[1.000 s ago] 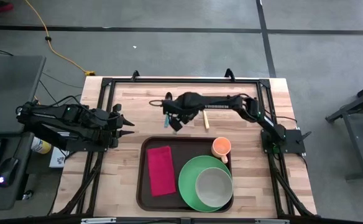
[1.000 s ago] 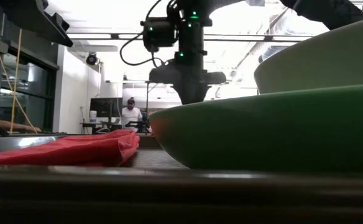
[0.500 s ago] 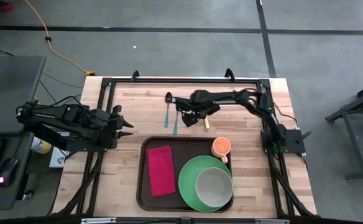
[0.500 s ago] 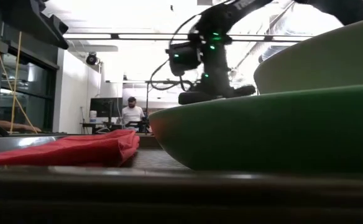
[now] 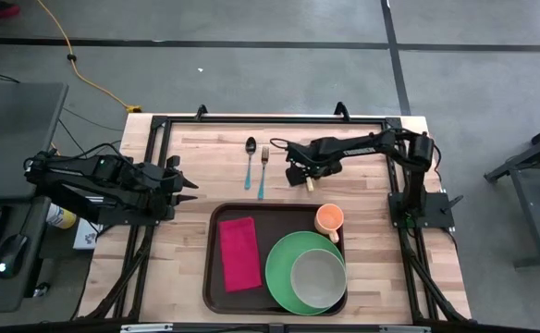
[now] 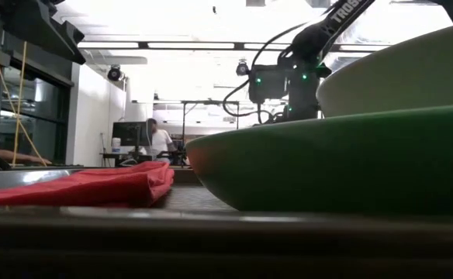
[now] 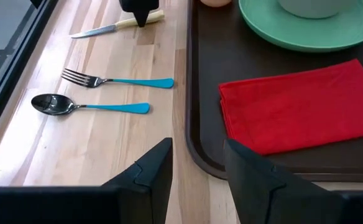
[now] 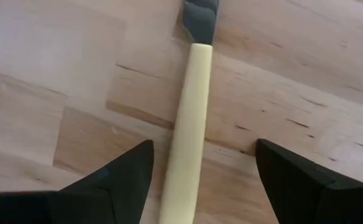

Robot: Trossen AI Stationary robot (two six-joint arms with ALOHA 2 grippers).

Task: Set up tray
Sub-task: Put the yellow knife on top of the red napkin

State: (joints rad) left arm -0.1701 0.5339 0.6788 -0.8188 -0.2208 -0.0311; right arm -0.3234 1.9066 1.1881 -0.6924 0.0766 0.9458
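Observation:
The dark brown tray [image 5: 216, 277] lies at the table's near middle. It holds a red napkin [image 5: 239, 252], a green plate [image 5: 284, 268] with a pale bowl [image 5: 318, 276] and an orange cup [image 5: 329, 218]. A blue-handled spoon [image 5: 251, 162] and fork [image 5: 263, 171] lie side by side on the wood beyond the tray. My right gripper [image 8: 204, 149] is down at the table, open around a cream-handled knife [image 8: 191, 124], one finger on each side of the handle, apart from it. My left gripper [image 7: 198, 149] waits open at the table's left, near the tray's left rim.
A black frame [image 5: 251, 118] runs around the table's edges. Bare wood lies left of the spoon and right of the cup. In the low view the green plate [image 6: 327, 163] and napkin [image 6: 95, 186] fill the foreground. A person stands in the room beyond.
My right gripper has moved toward the table's right edge, from over the spoon and fork down to the knife. The fork now lies in full view beside the spoon.

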